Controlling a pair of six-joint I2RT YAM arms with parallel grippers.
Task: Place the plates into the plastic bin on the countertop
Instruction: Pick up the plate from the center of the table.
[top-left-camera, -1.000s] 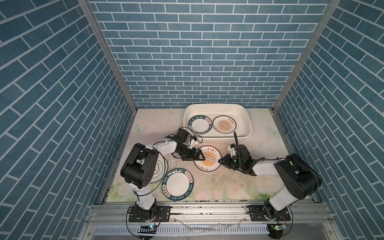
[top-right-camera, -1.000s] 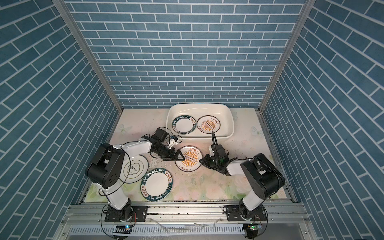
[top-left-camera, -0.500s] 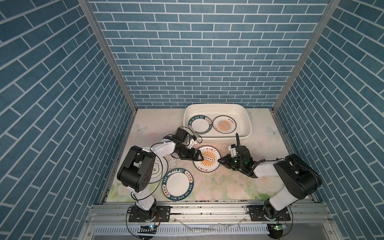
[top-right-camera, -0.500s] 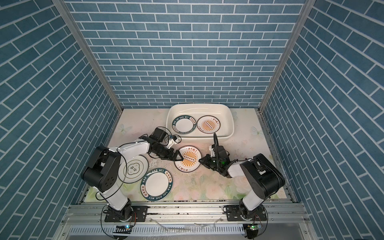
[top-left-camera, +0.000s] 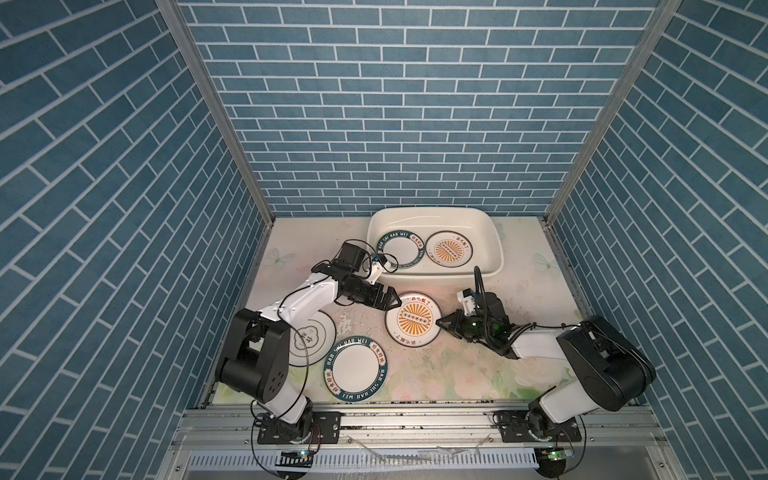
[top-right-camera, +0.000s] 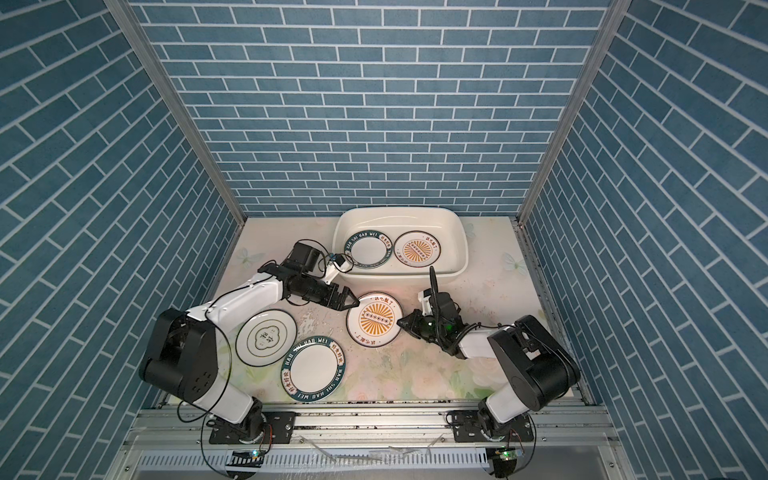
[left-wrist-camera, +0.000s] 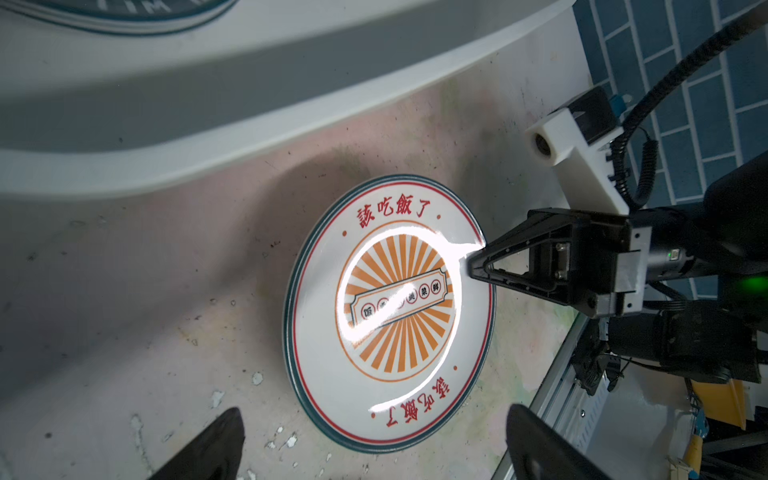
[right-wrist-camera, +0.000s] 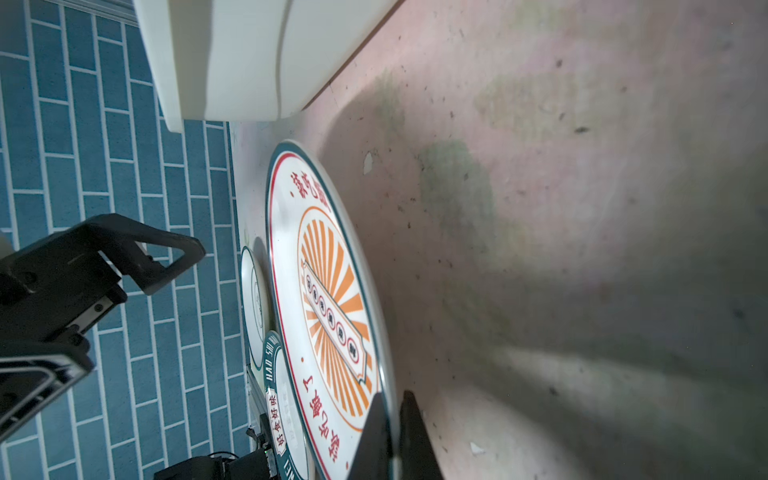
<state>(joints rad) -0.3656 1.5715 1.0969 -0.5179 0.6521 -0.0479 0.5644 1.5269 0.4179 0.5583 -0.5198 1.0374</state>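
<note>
Blue-brick walls (top-left-camera: 374, 124) round my floral worktop (top-left-camera: 419, 376). Front edge: lettered plate (top-left-camera: 355, 371), cloud plate (top-left-camera: 320, 336) twd left edge. Mid-worktop: sunburst plate (top-left-camera: 412, 319), right end effector (top-left-camera: 439, 322) clamped on its rim. Left end effector (top-left-camera: 390, 298) has fingers apart, just beside it. Back edge: plastic bin (top-left-camera: 496, 253) w/ another lettered plate (top-left-camera: 400, 248) + another sunburst plate (top-left-camera: 450, 248) inside.

Blue brick walls (top-left-camera: 395, 124) with white joints close me in along the counter's back edge and both side edges. Two bare metal posts (top-left-camera: 216, 112) rise from the counter's back corners. A grey metal rail (top-left-camera: 415, 419) runs along its front edge, with a white slotted strip (top-left-camera: 415, 459) just past it. A small green light (top-left-camera: 556, 455) glows beyond the front right corner.
</note>
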